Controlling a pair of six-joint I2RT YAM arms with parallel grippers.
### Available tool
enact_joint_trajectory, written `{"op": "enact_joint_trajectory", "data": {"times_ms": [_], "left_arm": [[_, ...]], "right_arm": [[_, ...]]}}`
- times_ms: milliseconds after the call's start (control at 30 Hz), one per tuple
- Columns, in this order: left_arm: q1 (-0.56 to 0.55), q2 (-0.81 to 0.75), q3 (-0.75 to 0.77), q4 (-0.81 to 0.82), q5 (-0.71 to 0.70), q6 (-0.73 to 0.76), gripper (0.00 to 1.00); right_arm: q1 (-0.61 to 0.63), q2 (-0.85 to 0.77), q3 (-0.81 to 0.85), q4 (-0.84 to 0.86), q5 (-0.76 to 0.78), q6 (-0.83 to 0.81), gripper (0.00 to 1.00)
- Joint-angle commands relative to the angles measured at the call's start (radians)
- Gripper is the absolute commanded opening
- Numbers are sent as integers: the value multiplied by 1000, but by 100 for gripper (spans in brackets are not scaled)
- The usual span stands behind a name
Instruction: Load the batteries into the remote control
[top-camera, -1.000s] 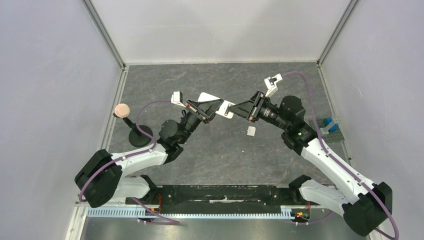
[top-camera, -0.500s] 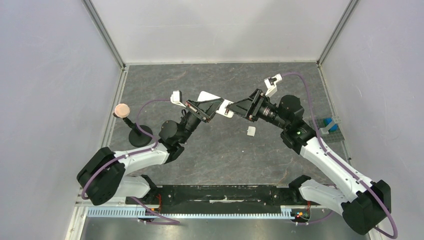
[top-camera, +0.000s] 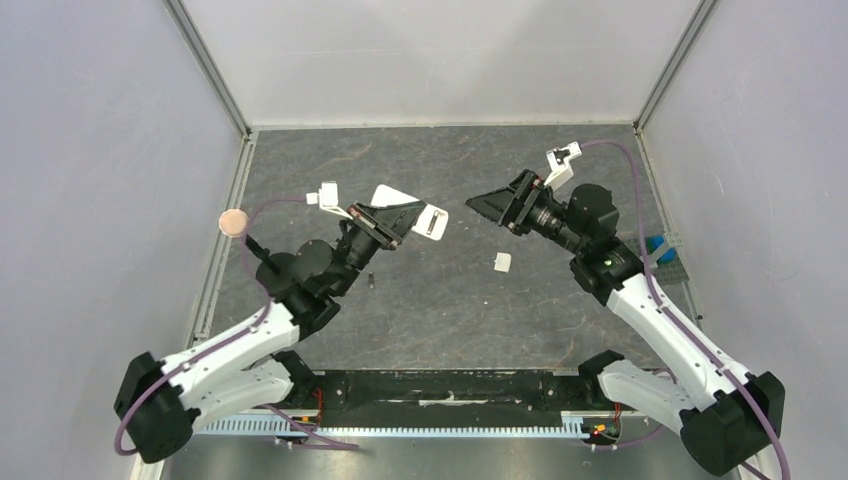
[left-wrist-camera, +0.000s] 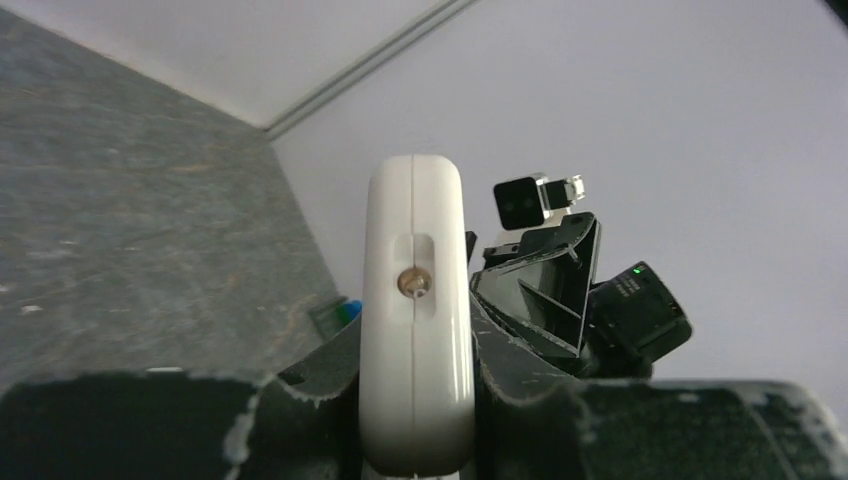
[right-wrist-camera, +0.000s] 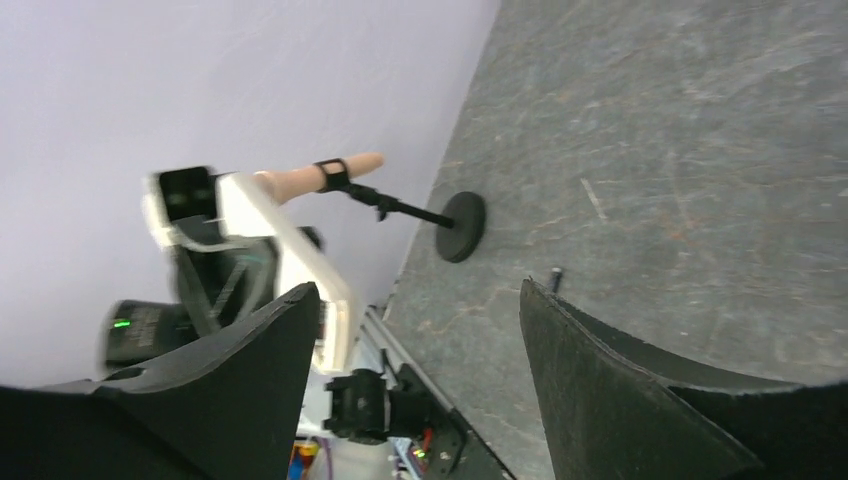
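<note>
remote control (top-camera: 432, 222) clamped mid-body in left end effector (top-camera: 408, 213), centre-left of frame, long axis running left-right, free tip aimed right at right end effector (right-wrist-camera: 418, 290), fingers spread wide and empty, white cover (top-camera: 501, 262) and one battery (top-camera: 370, 281) lower down on desk (top-camera: 450, 320), knobbed stand (top-camera: 234, 222) far left

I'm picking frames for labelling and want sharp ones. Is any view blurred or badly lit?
Top external: sharp and evenly lit, no glare on the table. Left wrist: the remote control is crisp, the left end effector holding it soft along the bottom edge. Right wrist: the remote control and left arm look smeared, the table and right end effector sharp.
</note>
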Motion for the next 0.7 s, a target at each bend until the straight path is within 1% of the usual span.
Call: {"op": "enact_joint_trajectory", "data": {"times_ms": [0, 100, 233, 300, 400, 500, 667], "left_arm": [[-2, -138, 169, -436, -115, 300, 2], [-2, -180, 257, -614, -134, 406, 2], [-2, -193, 387, -787, -123, 511, 2], [-3, -178, 441, -844, -89, 540, 2], [-2, -176, 481, -887, -74, 560, 2], [-2, -201, 532, -939, -114, 600, 2], [-2, -237, 636, -1029, -185, 673, 2]], "right_arm": [[-3, 46, 39, -145, 117, -156, 74], [33, 131, 20, -160, 188, -217, 70], [208, 309, 78, -178, 376, -309, 69], [278, 396, 120, -179, 450, -323, 69], [363, 527, 177, -148, 492, -334, 68], [471, 669, 313, -192, 550, -365, 67], [607, 901, 600, -367, 720, -376, 63]]}}
